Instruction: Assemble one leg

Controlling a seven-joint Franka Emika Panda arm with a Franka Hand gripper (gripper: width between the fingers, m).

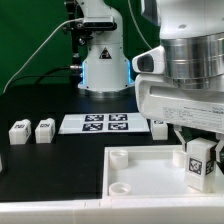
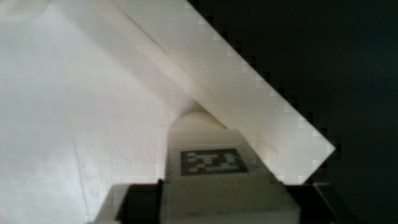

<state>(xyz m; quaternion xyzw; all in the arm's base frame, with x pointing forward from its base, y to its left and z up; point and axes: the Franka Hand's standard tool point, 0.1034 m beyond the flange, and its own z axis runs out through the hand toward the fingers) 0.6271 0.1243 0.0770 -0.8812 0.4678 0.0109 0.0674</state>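
We hold the leg (image 1: 199,160) in the gripper (image 1: 198,152), whose fingers are clamped on its sides, above the large white tray piece (image 1: 130,178) near that piece's corner on the exterior view's right. In the wrist view the leg (image 2: 214,150) shows its marker tag toward the camera, with the white tray surface (image 2: 71,120) beneath. The socket we aim for is hidden behind the arm, so we cannot tell the alignment. If the leg comes down off-centre or tilted, we judge it can jam on the rim, slip between the fingers, or push the tray across the tabletop (image 1: 60,160). Three spare legs (image 1: 31,131) lie well apart.
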